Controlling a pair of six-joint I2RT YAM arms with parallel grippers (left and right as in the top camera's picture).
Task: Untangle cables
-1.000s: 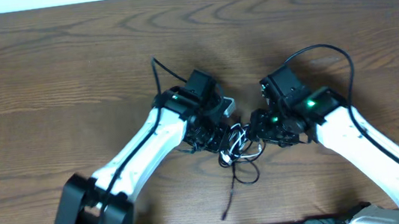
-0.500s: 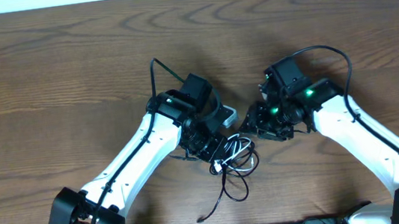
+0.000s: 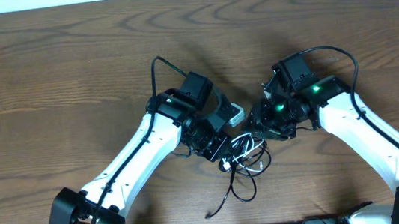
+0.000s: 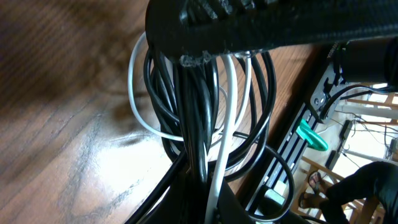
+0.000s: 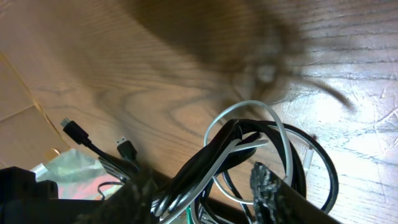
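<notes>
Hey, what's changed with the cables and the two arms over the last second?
The cable bundle has slid slightly toward the near edge of the table along with the left gripper, and its loops have spread. The loose black tail swung its end leftward. The right gripper barely shifted. Only the left one grips the bundle; the right one's fingers are open around it.

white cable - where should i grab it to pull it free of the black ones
Grip the white cable on its outer loop, which bows clear of the black cables over bare table. Come from that open side; elsewhere it runs packed in among them.
</notes>
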